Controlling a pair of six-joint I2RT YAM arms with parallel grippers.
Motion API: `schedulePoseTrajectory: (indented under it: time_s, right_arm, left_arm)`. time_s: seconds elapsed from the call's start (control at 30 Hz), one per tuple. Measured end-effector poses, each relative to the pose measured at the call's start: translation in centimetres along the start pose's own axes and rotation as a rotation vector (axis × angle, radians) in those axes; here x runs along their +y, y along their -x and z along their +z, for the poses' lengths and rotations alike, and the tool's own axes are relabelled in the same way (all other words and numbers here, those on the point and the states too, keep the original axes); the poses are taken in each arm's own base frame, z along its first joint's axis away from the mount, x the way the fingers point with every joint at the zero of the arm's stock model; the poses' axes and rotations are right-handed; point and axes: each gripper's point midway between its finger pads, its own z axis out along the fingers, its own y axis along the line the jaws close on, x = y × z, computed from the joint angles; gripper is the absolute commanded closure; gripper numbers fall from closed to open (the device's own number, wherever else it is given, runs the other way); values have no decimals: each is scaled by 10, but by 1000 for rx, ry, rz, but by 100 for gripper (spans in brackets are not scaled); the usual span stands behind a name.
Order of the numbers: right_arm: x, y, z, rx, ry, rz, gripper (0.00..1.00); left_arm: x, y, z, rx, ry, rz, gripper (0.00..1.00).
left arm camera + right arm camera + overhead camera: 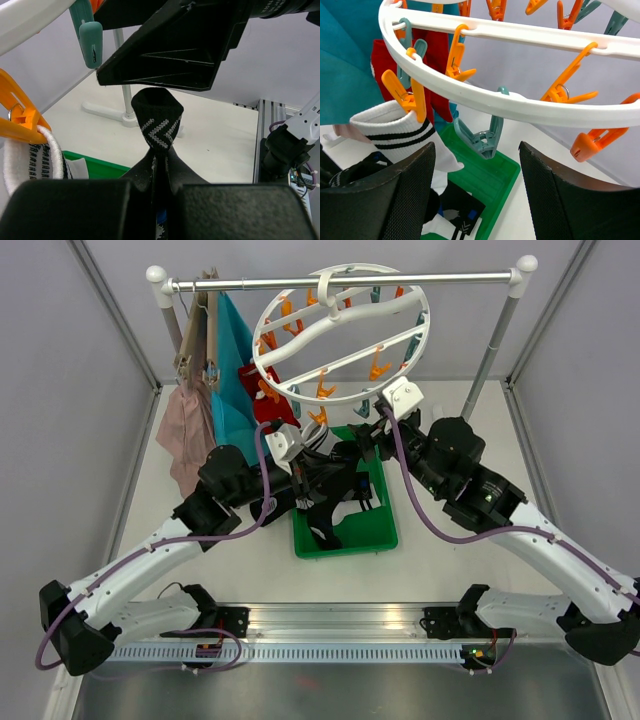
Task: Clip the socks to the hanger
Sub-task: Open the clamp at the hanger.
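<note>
The white ring hanger (340, 330) hangs from the rail, with orange and teal clips under it. My left gripper (160, 155) is shut on a black sock with white chevron marks (157, 117), whose top bulges above the fingertips. It is held above the green tray, just below my right gripper (365, 435). My right gripper (476, 147) is open and empty, with a hanging teal clip (482, 137) between its fingers. A white sock with black stripes (402, 130) is clipped in an orange clip. A red sock (437, 60) hangs behind it. More socks (457, 210) lie in the tray.
A green tray (375, 530) sits on the table under the hanger. A teal cloth (235, 370) and a pink garment (190, 430) hang at the rail's left end. The rack's right post (490, 350) stands behind my right arm.
</note>
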Motion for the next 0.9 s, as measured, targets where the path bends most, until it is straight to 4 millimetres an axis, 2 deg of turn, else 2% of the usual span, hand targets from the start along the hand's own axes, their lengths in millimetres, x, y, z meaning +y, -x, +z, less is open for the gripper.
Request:
schedulePoseTrajectory:
  time_s: [0.43, 0.63, 0.73, 0.83, 0.9]
  right_arm:
    - [-2, 4, 11, -28, 1, 3, 26]
    - [0, 9, 12, -53, 12, 12, 34]
    - [2, 8, 14, -50, 18, 13, 45]
    - [4, 4, 18, -40, 23, 19, 65]
    - [6, 2, 20, -33, 25, 23, 72]
  left_arm:
    - [0, -5, -1, 21, 2, -8, 98]
    - [0, -5, -1, 21, 4, -8, 98]
    - [1, -5, -1, 21, 6, -8, 98]
    - [2, -5, -1, 19, 16, -8, 98]
    - [4, -6, -1, 20, 25, -8, 98]
